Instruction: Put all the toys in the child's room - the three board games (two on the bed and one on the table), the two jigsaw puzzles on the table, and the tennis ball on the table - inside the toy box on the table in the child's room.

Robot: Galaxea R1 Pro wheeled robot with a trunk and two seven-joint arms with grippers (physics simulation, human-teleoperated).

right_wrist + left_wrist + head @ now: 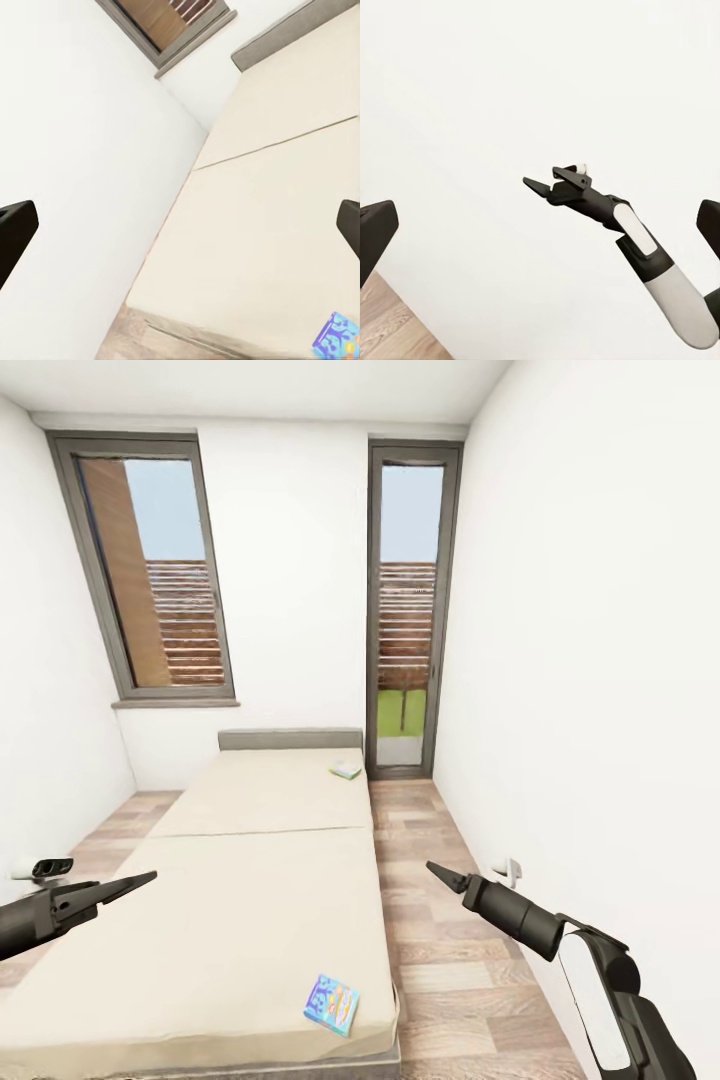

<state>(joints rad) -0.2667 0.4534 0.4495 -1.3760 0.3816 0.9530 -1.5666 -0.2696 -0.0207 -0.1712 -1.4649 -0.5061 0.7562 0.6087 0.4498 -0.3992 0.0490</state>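
A: Board games first: the blue one (332,1004) lies flat on the bed (250,900), at the foot corner nearest you on the side toward the glass door (405,610). Its long axis is skewed to the mattress edge, running roughly from the foot corner toward the headboard (290,739) with a slight lean.

B: And the second?

A: The small pale green-white box (346,770) sits at the far end of the bed, just short of the headboard, on that same door side, also turned a little off square. In your right wrist view a corner of the blue game (336,339) shows on the cream mattress (285,210).

B: The room?

A: White walls, wood-plank floor (450,920) along both sides of the bed, a grey-framed window (150,570) beyond the headboard. The mattress is in two parts, with the seam crossing it midway.

B: Your grippers?

A: Your left gripper (140,880) hangs over the left edge of the mattress, fingers spread, grasping nothing. Your right gripper (440,873) hovers over the floor on the door side, released too; the left wrist view sees it (540,184) against the wall.
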